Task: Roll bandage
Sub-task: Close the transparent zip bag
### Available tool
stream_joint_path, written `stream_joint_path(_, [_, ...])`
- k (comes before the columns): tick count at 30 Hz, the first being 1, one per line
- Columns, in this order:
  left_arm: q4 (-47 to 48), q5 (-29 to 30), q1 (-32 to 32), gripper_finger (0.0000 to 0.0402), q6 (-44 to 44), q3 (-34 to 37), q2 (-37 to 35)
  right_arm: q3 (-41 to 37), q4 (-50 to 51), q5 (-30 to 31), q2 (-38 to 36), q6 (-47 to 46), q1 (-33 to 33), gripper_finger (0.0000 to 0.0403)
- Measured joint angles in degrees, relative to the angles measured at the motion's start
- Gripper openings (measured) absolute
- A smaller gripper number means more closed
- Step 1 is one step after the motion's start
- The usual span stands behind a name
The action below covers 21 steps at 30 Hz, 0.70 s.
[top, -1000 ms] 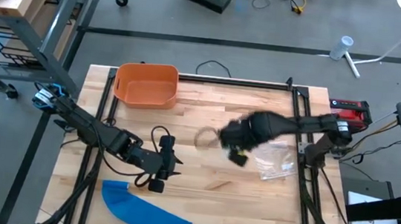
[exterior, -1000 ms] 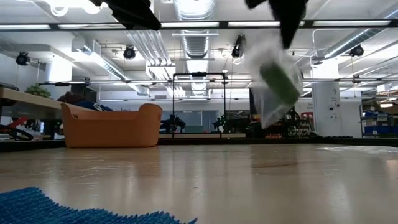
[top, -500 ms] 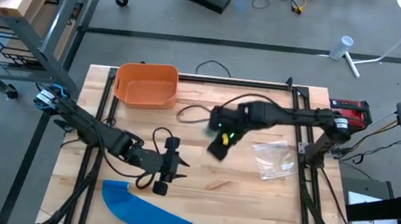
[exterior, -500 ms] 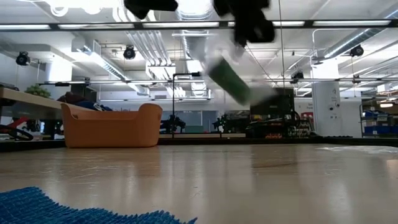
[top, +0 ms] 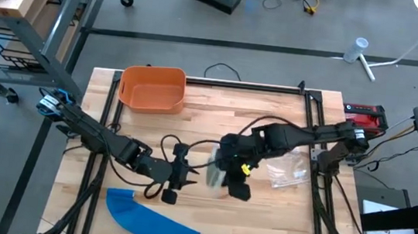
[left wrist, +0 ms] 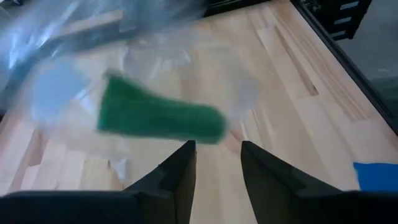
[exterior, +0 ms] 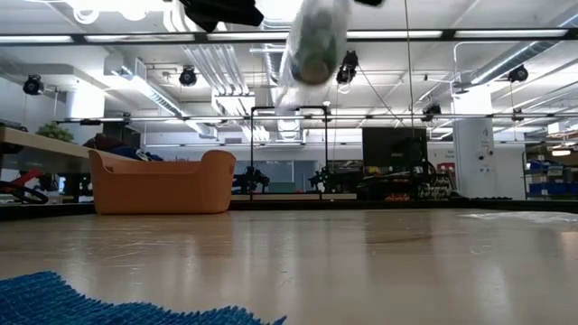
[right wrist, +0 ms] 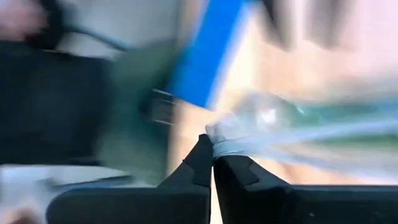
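On the wooden counter (top: 261, 216) we see an orange bin (top: 152, 88) at the far edge and a blue cloth (top: 150, 221) near, while our right gripper (top: 224, 173), jaws pinched tight on its clear bag (left wrist: 155, 74), dangles the green bandage roll (left wrist: 160, 118) mid-counter just before our left gripper (top: 187, 176), jaws partly open, empty.

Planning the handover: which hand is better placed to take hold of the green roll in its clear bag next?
Left. The left hand has its fingers apart right in front of the green roll, while the right hand is shut on the clear bag, holding it up.
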<state>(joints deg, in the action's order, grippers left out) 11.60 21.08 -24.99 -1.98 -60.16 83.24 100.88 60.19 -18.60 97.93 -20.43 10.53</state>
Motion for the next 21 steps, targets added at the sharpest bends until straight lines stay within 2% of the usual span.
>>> stream_joint_path(5, [0.06,-0.02,0.00,0.0124,0.00,0.00,-0.02,-0.20,13.54,17.21,0.33,-2.54,-3.61,0.0000])
stream_joint_path(13, [0.50,0.00,0.00,0.0140,-0.02,0.00,-0.02,-0.55,30.27,34.36,0.27,-11.72,-13.08,0.0000])
stream_joint_path(18, [1.17,0.01,0.00,0.0144,-0.24,0.00,-0.02,-1.07,29.57,34.24,-0.21,-21.03,-19.27,0.0000])
stream_joint_path(21, [2.70,1.68,0.02,0.0142,-0.39,0.00,-0.02,-1.09,28.84,32.22,0.37,-20.97,-20.58,0.0000])
